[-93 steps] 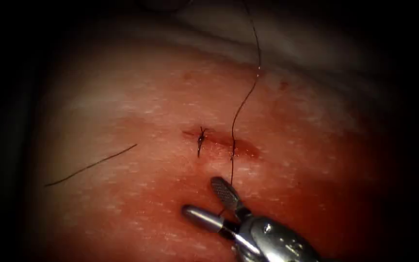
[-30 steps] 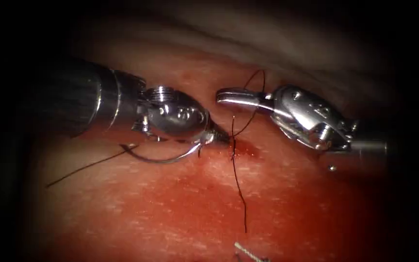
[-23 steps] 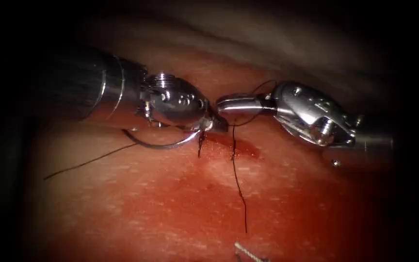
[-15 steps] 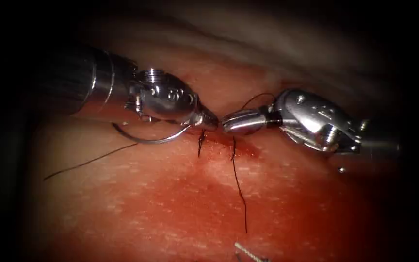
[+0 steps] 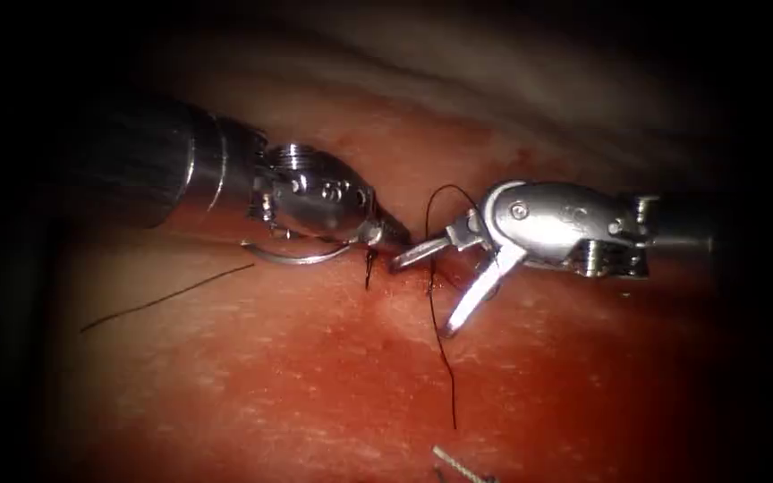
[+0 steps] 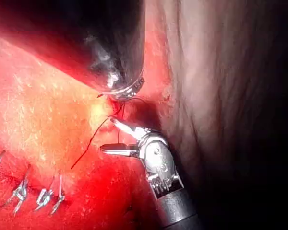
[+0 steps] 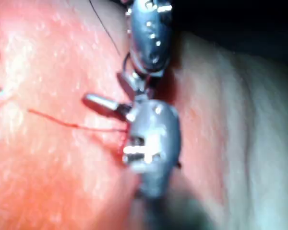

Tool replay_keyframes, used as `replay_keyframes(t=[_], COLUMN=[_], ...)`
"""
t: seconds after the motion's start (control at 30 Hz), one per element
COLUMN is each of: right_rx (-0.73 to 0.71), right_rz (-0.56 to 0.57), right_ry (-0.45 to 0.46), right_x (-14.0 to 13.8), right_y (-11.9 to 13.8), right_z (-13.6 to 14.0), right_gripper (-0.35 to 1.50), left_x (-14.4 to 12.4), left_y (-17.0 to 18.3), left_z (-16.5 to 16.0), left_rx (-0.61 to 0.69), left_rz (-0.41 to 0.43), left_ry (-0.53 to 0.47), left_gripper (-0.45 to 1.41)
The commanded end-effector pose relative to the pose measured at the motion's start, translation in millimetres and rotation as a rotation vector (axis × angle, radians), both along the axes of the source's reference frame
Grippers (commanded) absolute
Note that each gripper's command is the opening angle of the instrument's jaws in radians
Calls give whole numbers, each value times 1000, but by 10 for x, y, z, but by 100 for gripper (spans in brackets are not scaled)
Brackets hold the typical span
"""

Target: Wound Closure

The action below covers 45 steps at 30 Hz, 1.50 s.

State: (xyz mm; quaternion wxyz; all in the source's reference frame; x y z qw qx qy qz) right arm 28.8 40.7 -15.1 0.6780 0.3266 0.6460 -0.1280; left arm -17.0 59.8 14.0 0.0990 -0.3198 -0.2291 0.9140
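now left tool [image 5: 385, 234] grips needle [image 5: 301, 258]; right tool [image 5: 422, 291] gapes over cut [image 5: 409, 268].

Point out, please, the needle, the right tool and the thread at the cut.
needle [image 5: 301, 258]: endoscope view, middle of its curve.
right tool [image 5: 440, 277]: endoscope view, between its open jaws.
thread [image 5: 440, 344]: endoscope view, strand below the cut.

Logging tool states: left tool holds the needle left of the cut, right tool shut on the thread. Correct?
One error: the right tool is open, jaws spread wide over the cut, gripping nothing; the thread runs between them. The endoscope view shows it. The left tool does hold the needle near one end, left of the cut.
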Motion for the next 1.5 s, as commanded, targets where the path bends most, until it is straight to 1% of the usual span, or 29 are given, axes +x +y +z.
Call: replay_keyframes(t=[0.03,0.07,0.1,0.23,0.27,0.43,0.63,0.7,0.77,0.8,0.87,0.9,0.93,0.97,1.03,1.1,1.17,1.23,1.33,1.4,1.43,1.5], right_rx=[-25,-37,-67,-104,-104,-98,-92,-89,-89,-85,-89,-85,-82,-78,-67,-51,19,68,130,201,251,348], right_rz=[-33,-55,-101,-161,-176,-185,-181,-184,-186,-187,-192,-192,-196,-207,-235,-247,-198,-170,-115,-69,-26,11], right_ry=[-9,-16,-16,-9,-12,-12,-20,-23,-21,-24,-27,-31,-33,-35,-46,-60,-145,-168,-176,-183,-185,-222], right_x=[7,7,4,1,2,3,9,9,9,9,8,8,8,8,7,6,5,3,-2,-8,-13,-20], right_y=[-3,-6,-15,-34,-42,-55,-63,-65,-67,-67,-67,-68,-69,-71,-73,-70,-61,-54,-38,-27,-17,-10], right_z=[6,8,12,22,24,18,13,12,11,12,13,13,14,15,18,20,19,17,13,11,11,12], right_gripper=[109,109,109,108,104,104,104,101,91,72,62,52,25,10,-35,-35,-35,-35,-35,-35,-35,-35], left_x=[-3,-2,1,0,0,0,4,6,8,8,7,7,7,7,7,8,10,10,11,12,14,20], left_y=[-4,-5,-5,-5,-5,-5,-10,-11,-12,-12,-12,-13,-14,-14,-16,-19,-26,-30,-37,-42,-47,-54], left_z=[4,3,1,1,1,2,2,2,2,2,2,1,1,1,0,-3,-9,-13,-20,-25,-29,-35], left_rx=[5,3,0,0,0,4,5,6,10,10,10,10,9,9,10,8,6,7,6,6,1,-6], left_rz=[4,4,3,3,2,-1,-2,-5,-8,-8,-8,-8,-8,-8,-5,-3,-1,2,6,9,10,12], left_ry=[-5,-4,-2,-2,-2,0,2,5,7,7,7,7,7,7,9,12,12,13,15,13,14,16], left_gripper=[-35,-35,-35,-35,-35,-35,-35,-35,-35,-35,-35,-35,-35,-35,-35,-35,-35,-35,-35,-35,-35,-35])
